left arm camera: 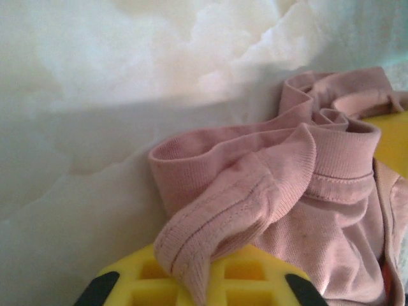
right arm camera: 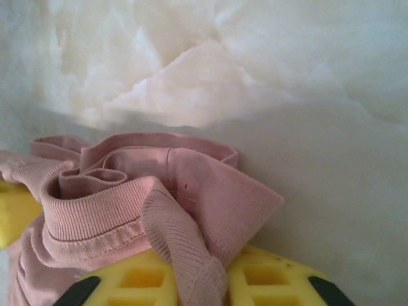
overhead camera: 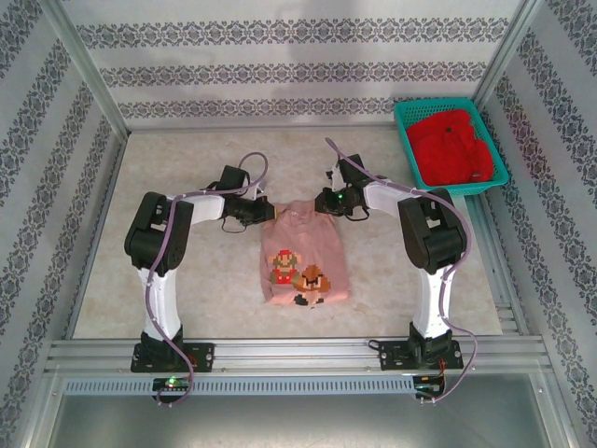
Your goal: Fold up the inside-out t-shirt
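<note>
Shirt (overhead camera: pixel 305 261) lies flat mid-table (overhead camera: pixel 168 280), print up, collar end away from the bases, hem toward me. Left gripper (overhead camera: pixel 264 214) is at the far-left shoulder corner, right gripper (overhead camera: pixel 326 201) at the far-right one.

In the left wrist view a stitched collar fold runs down between the yellow fingers (left arm camera: pixel 255 275), which are clenched on the cloth. In the right wrist view a ribbed fold is pinched between the yellow fingers (right arm camera: pixel 274 273) the same way.

My read is that it's a thin knit, light and limp with no stiffness. It'll sag between the two pinch points and may bunch as it drags on the table. Not fragile, not slippery.

The best holds are the thick seamed edges: collar rib, shoulder seams, sleeve hems. Both bites look small, so I'd lift evenly or a corner could slip out.
</note>
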Controlling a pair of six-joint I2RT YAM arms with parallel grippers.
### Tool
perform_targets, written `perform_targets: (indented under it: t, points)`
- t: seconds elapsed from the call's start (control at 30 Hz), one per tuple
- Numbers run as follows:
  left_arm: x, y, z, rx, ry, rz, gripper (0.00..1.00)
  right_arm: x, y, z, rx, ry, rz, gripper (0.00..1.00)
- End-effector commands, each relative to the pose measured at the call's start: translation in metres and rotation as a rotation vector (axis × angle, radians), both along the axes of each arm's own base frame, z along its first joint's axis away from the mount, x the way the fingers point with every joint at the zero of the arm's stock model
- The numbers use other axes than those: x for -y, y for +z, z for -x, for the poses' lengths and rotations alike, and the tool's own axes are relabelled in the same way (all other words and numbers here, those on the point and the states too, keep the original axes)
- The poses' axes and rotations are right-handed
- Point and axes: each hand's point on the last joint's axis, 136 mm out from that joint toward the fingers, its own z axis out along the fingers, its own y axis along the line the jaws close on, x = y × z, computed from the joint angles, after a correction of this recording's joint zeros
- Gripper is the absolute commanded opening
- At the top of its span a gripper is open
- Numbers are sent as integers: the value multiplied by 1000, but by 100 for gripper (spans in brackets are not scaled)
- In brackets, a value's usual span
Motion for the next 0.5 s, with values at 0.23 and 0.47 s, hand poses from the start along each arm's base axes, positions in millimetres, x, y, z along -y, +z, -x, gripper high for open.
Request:
perform_targets:
  t: [0.23, 0.47]
  points:
    - [-15, 38, -37, 141, 65, 23, 0, 18, 45, -28, 140, -88, -95, 0]
    - [-25, 99, -80, 285, 97, 51, 0, 22, 113, -67, 297, -119, -156, 0]
